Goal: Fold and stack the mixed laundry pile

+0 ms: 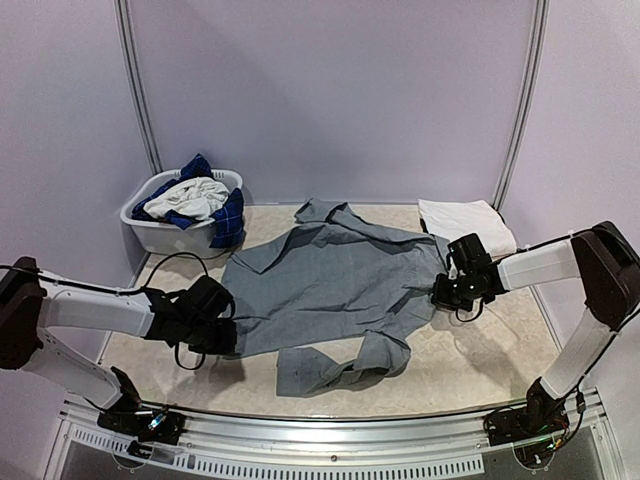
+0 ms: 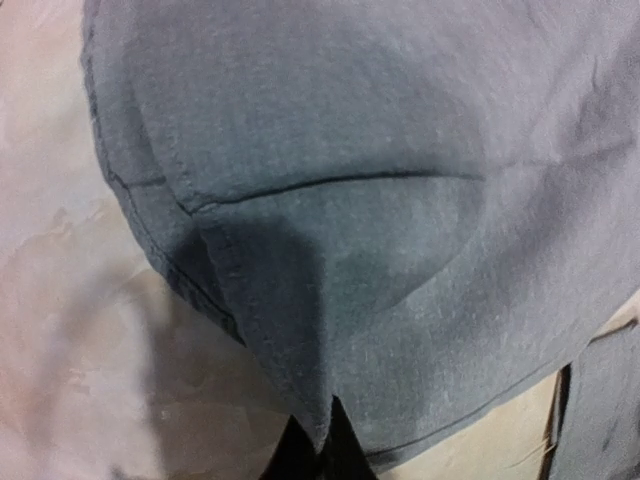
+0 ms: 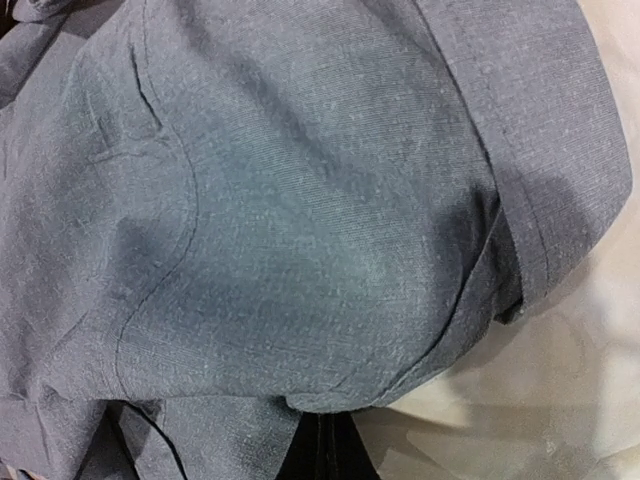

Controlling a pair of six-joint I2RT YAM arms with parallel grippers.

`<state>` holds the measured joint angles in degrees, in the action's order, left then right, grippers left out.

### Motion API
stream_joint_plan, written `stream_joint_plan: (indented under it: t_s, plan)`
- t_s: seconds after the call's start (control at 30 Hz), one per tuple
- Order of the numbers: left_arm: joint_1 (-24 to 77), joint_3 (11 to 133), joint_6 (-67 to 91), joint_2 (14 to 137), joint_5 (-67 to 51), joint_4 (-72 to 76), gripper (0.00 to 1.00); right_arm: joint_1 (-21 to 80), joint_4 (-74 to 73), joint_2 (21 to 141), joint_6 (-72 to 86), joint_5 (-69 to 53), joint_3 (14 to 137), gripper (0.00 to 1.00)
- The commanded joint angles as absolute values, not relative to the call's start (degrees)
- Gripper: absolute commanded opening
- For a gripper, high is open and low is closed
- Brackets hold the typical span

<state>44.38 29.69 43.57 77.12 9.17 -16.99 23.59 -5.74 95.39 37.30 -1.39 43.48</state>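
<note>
Basket [image 1: 150,235]: white plastic, oval, back left corner of the table [image 1: 480,360]. It held a crumpled white cloth [image 1: 195,198] with a blue plaid cloth [image 1: 228,215] bunched around it, plaid spilling over the front rim. A folded white piece [image 1: 465,225] lay flat at back right, a neat rectangle, outside the basket.

Grey shirt [image 1: 335,285] was spread flat mid-table, collar end toward the right, one sleeve doubled across the near edge. Fabric was a thin matte weave with fine grain, stitched seams and a doubled hem band (clear in both wrist views). It showed soft wrinkles.

Left gripper [image 1: 228,335] was at the shirt's left hem. Jaws were pressed together, pinching the hem edge. In the left wrist view the dark fingertips [image 2: 300,455] met at the cloth edge, and the fabric puffed up in a smooth dome just beyond them.

Right gripper [image 1: 445,292] was at the shirt's right side, close to the folded white piece. Jaws were closed. Cloth covered most of the fingers in the right wrist view, so it looked like a pinch on a shirt fold, with fabric bulging over them.
</note>
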Motion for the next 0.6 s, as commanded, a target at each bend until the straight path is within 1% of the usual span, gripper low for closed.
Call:
stream_joint_plan:
  t_s: [0.0, 0.1, 0.27, 0.4, 0.57]
  plan:
    - [45.7, 28.9, 43.9, 76.6, 9.8, -14.3, 0.0, 23.7, -10.3, 94.9, 37.3, -2.5, 41.7, 0.0]
    - [45.7, 29.4, 43.3, 73.4, 12.1, -17.2, 0.0, 23.7, -15.5, 90.5, 37.2, 1.6, 41.2, 0.0]
    - [45.8, 29.7, 43.2, 64.4, 15.6, -24.2, 0.0, 23.6, -23.9, 78.0, 38.2, 9.6, 39.5, 0.0]
    - [45.8, 29.8, 43.8, 58.0, 15.2, -28.8, 0.0, 23.6, -28.1, 69.3, 38.5, 10.3, 38.0, 0.0]
    - [46.1, 30.4, 45.3, 55.9, 13.4, -34.0, 0.0, 23.6, -34.8, 61.6, 39.5, 13.6, 36.7, 0.0]
